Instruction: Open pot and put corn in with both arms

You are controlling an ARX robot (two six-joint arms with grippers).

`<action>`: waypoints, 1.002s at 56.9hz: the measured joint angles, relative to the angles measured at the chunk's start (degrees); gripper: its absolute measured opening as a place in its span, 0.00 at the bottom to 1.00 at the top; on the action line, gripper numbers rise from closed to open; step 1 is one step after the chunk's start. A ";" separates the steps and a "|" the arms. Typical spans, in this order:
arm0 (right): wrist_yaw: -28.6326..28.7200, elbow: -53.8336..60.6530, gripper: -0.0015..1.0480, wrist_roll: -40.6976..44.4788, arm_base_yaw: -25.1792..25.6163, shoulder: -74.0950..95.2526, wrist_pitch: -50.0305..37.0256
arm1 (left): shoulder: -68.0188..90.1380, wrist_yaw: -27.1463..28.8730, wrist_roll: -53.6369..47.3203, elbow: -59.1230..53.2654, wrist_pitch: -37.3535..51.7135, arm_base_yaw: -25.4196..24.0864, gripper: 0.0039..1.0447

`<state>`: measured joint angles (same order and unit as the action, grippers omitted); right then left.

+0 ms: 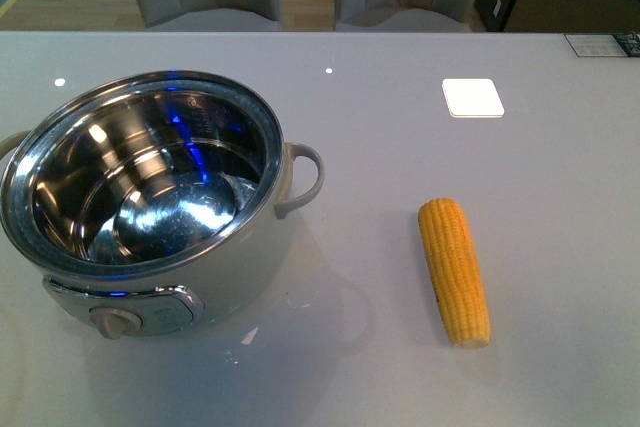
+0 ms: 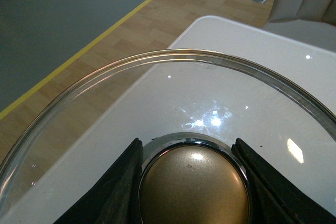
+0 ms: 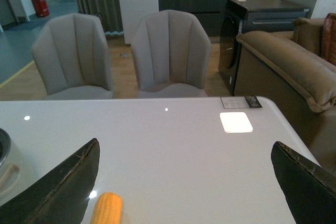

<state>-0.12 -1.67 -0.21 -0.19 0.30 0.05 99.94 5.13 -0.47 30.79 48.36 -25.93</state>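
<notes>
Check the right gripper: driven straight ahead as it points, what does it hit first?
Likely nothing on the table: the right gripper is open and points nearly level, well above it. The corn sits off-centre by one finger, probably missed. Depth unclear.

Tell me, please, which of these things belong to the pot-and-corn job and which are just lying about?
Belong to the job:
pot, uncovered
lid, gripped at its knob by the left jaws
corn, lying on the table

Just lying about:
white square pad
printed card at the table's far edge
chairs
sofa
</notes>
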 joint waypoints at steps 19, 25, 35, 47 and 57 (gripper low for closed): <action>0.00 0.00 0.92 0.00 0.00 0.00 0.00 | 12.37 1.55 0.04 -0.13 7.26 -1.51 0.43; 0.00 0.00 0.92 0.00 0.00 0.00 0.00 | 16.37 2.16 0.09 0.09 9.68 -1.53 0.43; 0.00 0.00 0.92 0.00 0.00 0.00 0.00 | 23.37 2.16 0.09 1.75 15.61 -1.33 0.43; 0.00 0.00 0.92 0.00 0.00 0.00 0.00 | 29.68 1.09 0.09 4.72 20.59 -0.96 0.43; 0.00 0.00 0.92 0.00 0.00 0.00 0.00 | 33.88 0.02 0.35 7.23 23.26 -0.74 0.43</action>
<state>-0.12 -1.67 -0.21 -0.19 0.30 0.05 133.82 5.15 -0.12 38.02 71.61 -26.68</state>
